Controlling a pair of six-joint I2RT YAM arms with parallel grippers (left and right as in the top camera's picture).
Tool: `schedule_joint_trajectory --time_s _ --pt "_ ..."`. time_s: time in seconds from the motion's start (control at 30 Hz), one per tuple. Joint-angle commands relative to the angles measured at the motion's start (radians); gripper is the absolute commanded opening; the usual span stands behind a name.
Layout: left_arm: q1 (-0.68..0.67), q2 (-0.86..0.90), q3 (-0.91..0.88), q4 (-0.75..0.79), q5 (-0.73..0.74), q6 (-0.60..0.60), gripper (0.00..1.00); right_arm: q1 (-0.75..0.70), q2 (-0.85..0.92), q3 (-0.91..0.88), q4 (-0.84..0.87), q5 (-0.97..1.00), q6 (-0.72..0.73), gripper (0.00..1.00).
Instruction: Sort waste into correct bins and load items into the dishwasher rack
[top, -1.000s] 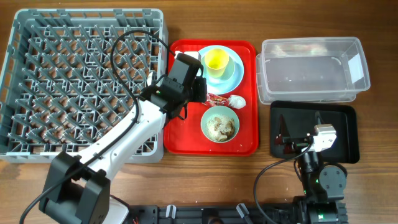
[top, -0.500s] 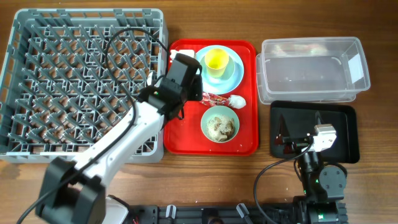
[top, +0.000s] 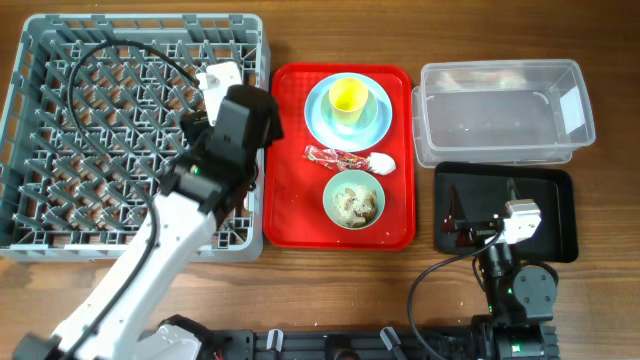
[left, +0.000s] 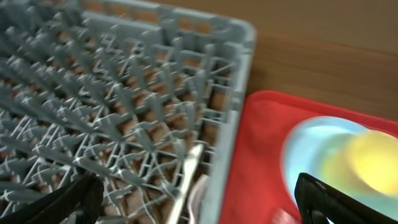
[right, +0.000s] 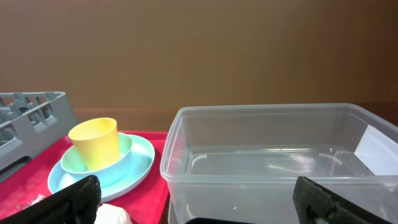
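A yellow cup sits in a mint bowl on a pale blue plate — on the red tray — beside the clear tub; grey rack corner at left.

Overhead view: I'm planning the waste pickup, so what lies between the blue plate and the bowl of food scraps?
The snack wrapper and the crumpled tissue lie side by side between the plate and the bowl, as the overhead view shows.
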Motion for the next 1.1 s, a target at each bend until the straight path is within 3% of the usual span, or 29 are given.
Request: schedule_joint_trajectory --time_s 0.0,0.2,0.43,0.5,0.6,0.67,0.87,1.07 --pt "0.07 0.083 -0.01 0.019 -0.031 -0.096 1.0 -0.005 -0.004 -0.001 0.003 0.009 0.007 1.0" --pt "0.176 0.097 -0.009 0.021 0.228 -0.141 1.0 -0.005 -0.004 -0.001 0.003 0.01 0.007 1.0" --pt "0.196 0.097 -0.009 0.012 0.247 -0.141 1.0 -0.005 -0.004 -0.001 0.002 -0.012 0.021 1.0" --pt "0.196 0.097 -0.009 0.002 0.247 -0.141 1.0 -0.005 -0.004 -0.001 0.002 -0.026 0.07 1.0" --pt "0.196 0.099 -0.009 0.015 0.261 -0.142 1.0 -0.005 -0.001 -0.001 0.011 -0.043 0.356 1.0" --pt "0.196 0.098 -0.009 0.022 0.274 -0.142 1.0 -0.005 0.001 0.021 -0.039 -0.084 0.428 1.0" --pt "0.196 0.098 -0.009 0.029 0.274 -0.142 1.0 -0.005 0.098 0.283 -0.32 -0.119 0.414 1.0" --pt "0.196 0.098 -0.009 0.029 0.274 -0.142 1.0 -0.005 0.485 0.806 -0.681 -0.154 0.361 1.0"
